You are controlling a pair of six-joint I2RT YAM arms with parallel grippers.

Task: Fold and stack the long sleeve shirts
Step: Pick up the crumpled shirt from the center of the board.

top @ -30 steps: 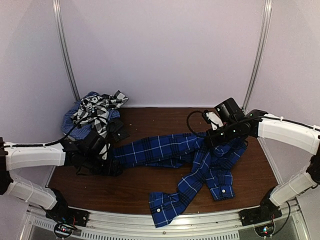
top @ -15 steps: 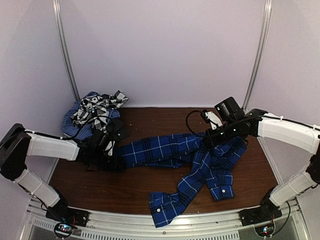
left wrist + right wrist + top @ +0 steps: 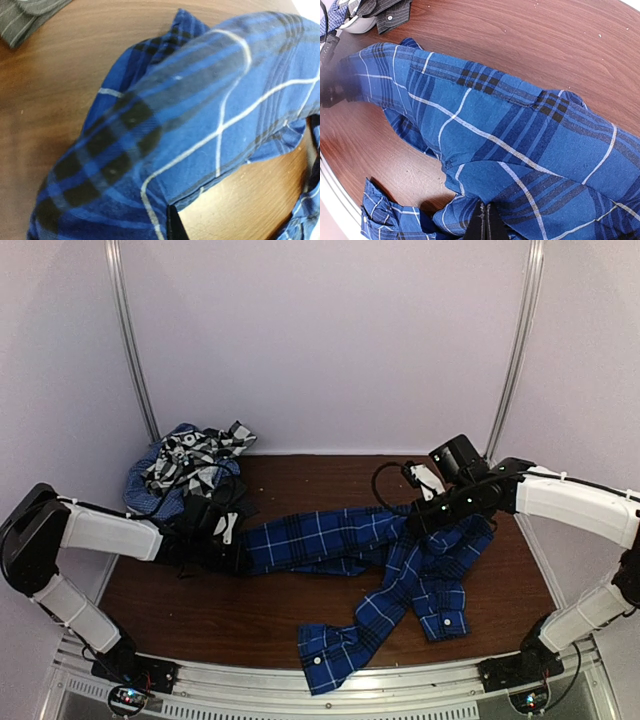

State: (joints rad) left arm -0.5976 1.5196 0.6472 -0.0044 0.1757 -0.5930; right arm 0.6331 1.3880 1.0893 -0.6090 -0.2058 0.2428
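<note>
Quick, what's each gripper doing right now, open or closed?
Left gripper: closed on one end of the blue plaid shirt.
Right gripper: closed on the same shirt, at its other end.

Royal-blue plaid shirt (image 3: 340, 540) is read as woven cloth: matt, soft, creased, with the thin white lines woven in; the weave is resolved up close in the left wrist view. Black-and-white plaid shirt (image 3: 195, 458), pale-blue check shirt (image 3: 137, 486) and dark pinstripe shirt (image 3: 25, 15) are likewise seen as matt cloth. Table (image 3: 250, 620) is finished in dark wood grain, smooth, with a low satin sheen. Left arm (image 3: 105, 532) and right arm (image 3: 570, 502) are clad in smooth white plastic, slightly glossy, with matt black joints. Near-edge rail (image 3: 300, 680) is taken as light brushed metal. Walls (image 3: 330, 340) are matt, pale.
</note>
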